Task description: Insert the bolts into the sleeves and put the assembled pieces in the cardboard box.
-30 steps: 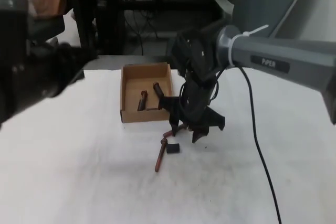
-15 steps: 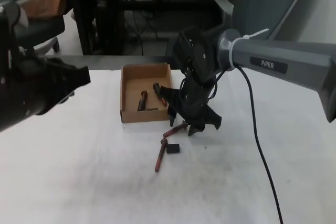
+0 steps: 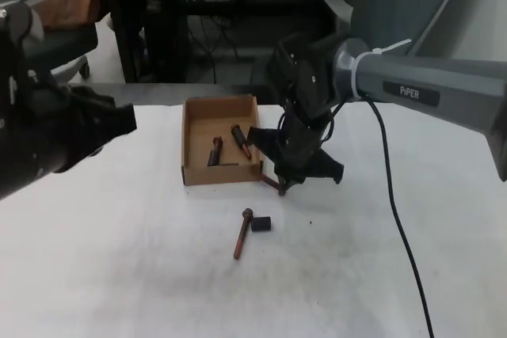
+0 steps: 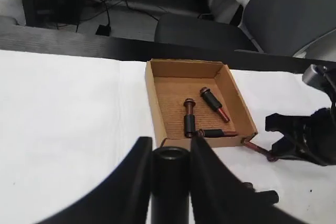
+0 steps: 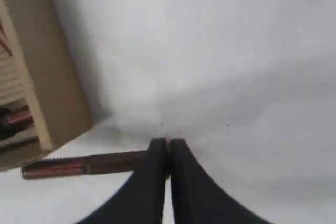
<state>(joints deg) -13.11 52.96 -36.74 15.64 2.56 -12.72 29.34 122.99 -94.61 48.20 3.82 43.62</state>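
My left gripper (image 4: 170, 148) is shut on a black sleeve (image 4: 170, 169), held upright over the white bench near the cardboard box (image 4: 157, 103). Three assembled pieces lie in the box (image 3: 190, 168). By the box's front right corner, my right gripper (image 3: 283, 185) is shut on the head end of a copper bolt (image 5: 84, 165), whose threaded end points toward the box wall (image 5: 52, 93). The same bolt (image 4: 257, 148) shows in the left wrist view. Another loose bolt (image 3: 240, 235) and a black sleeve (image 3: 261, 223) lie on the bench in front of the box.
White cloth covers the bench (image 3: 119, 275), with open room at the front and on both sides. My left arm (image 3: 55, 136) looms dark at the left. Office chairs (image 4: 210, 30) and cables stand beyond the bench's far edge.
My right gripper closed on the bolt on the bench and carried it up and away toward the box's front right corner. The left arm shifted slightly.
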